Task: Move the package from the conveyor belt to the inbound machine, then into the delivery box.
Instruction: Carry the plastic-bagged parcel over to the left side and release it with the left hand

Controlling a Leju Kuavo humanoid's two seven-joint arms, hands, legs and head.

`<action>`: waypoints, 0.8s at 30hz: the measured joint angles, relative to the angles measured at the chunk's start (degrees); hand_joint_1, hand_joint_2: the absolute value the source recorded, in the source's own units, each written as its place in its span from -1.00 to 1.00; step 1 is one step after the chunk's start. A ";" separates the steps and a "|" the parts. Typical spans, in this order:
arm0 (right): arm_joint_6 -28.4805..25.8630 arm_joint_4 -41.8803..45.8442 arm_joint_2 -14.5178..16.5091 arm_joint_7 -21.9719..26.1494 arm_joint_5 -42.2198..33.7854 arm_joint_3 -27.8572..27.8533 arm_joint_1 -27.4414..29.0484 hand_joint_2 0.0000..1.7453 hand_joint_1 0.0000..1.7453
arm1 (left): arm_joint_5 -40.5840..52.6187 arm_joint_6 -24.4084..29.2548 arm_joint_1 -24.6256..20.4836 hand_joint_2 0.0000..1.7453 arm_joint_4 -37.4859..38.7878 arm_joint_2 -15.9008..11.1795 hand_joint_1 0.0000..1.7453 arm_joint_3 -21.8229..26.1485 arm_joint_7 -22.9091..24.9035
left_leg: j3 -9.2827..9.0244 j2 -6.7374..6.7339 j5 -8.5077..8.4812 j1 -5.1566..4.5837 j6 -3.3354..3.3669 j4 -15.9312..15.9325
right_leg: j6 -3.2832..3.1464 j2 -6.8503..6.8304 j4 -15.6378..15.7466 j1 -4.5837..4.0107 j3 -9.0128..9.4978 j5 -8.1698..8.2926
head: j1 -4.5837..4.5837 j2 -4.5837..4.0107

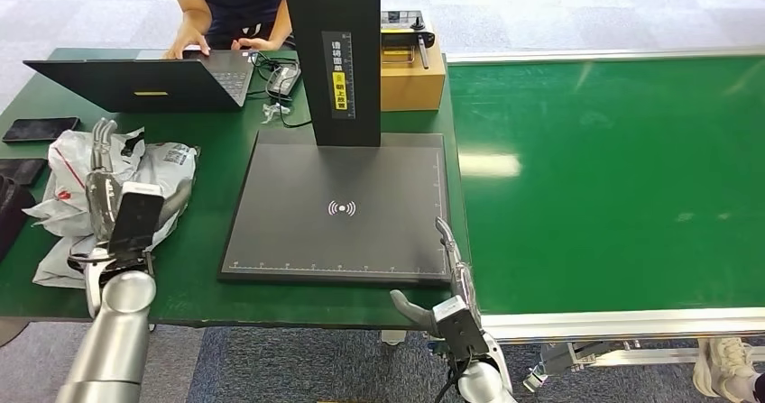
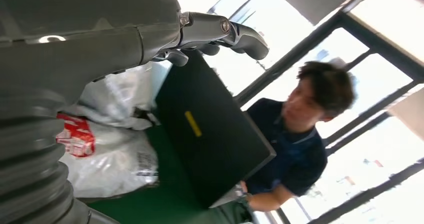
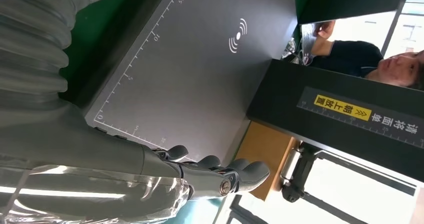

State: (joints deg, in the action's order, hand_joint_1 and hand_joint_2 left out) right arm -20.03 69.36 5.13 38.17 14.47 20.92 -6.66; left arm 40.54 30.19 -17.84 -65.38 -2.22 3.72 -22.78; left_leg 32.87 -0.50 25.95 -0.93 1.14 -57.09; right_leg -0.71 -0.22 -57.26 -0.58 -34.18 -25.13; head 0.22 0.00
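Several white and grey plastic packages lie in a heap at the left of the green table. My left hand hovers over the heap with fingers stretched out and nothing in them. The inbound machine's black scan pad with its black column stands mid-table, bare. My right hand is at the pad's front right corner, fingers extended and empty. The green conveyor belt on the right carries nothing.
A person works at a black laptop at the back left. A cardboard box with a device on top sits behind the column. A phone lies at the left edge.
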 joint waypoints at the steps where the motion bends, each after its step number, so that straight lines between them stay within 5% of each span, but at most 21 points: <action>1: 0.05 0.04 -0.03 -0.07 -0.01 -0.01 -0.01 1.00 -1.00 | 0.56 0.89 1.16 1.00 -2.14 0.01 -1.00 -1.70 0.22 | 0.00 0.00 0.00 0.00 0.00 0.00 | 0.00 0.00 0.00 0.00 0.00 0.00 | -0.01 0.00; 12: 1.49 0.00 -0.42 -0.32 -0.85 0.18 -1.44 1.00 -1.00 | -3.26 -4.24 10.07 1.00 -16.20 0.32 -1.00 -13.03 0.93 | -0.04 0.00 -0.01 0.01 -0.02 0.01 | -0.01 0.00 0.00 -0.02 0.02 0.01 | 0.00 0.00; 24: 2.42 -0.02 -1.27 -0.59 -2.98 0.58 -3.95 1.00 -1.00 | -10.78 -17.68 12.53 1.00 -15.14 1.61 -1.00 -16.30 -5.05 | -0.05 0.00 -0.01 0.00 -0.01 0.02 | 0.00 0.00 -0.01 0.00 0.03 0.01 | 0.00 0.00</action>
State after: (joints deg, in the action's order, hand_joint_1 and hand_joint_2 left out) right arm -17.61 69.34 3.86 37.58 11.49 21.51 -10.61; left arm 29.76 12.52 -5.31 -80.52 -0.61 -12.58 -27.83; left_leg 32.82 -0.51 25.94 -0.93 1.13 -57.07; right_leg -0.71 -0.22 -57.27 -0.58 -34.16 -25.12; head 0.22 0.00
